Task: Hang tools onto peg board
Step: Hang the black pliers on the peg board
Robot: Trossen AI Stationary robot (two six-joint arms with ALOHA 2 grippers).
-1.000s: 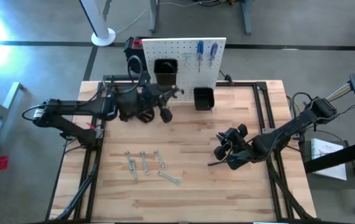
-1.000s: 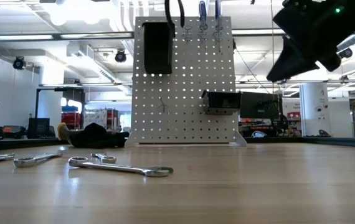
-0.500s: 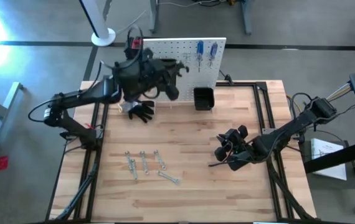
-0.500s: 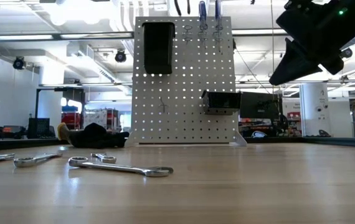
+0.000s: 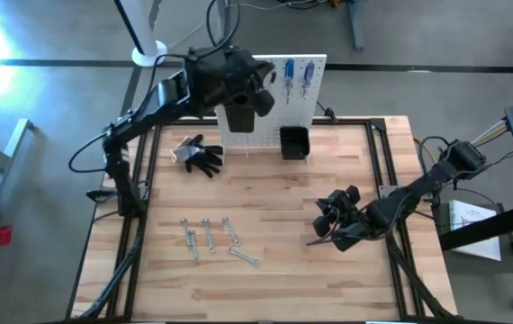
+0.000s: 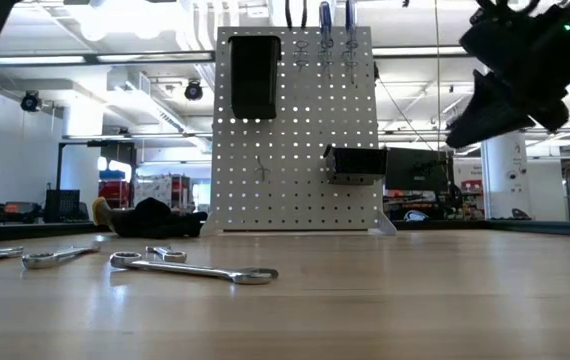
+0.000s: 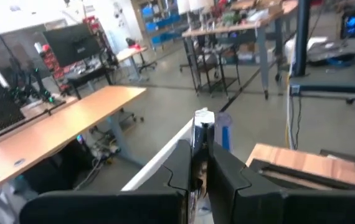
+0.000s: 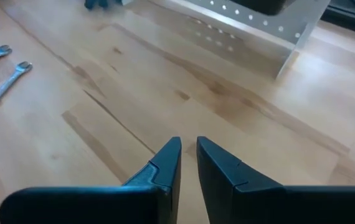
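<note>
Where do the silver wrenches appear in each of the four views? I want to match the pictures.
High view: wrenches lower left of centre, in front of the peg board.
Low view: wrenches in left foreground, peg board behind.
Left wrist view: not in it.
Right wrist view: wrenches on the table, peg board beyond.
Shared landmark: the peg board.

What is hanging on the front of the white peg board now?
On the white peg board hang a tall black bin, a lower small black bin and two blue-handled screwdrivers. The left gripper covers the board beside them, so anything there is hidden.
</note>
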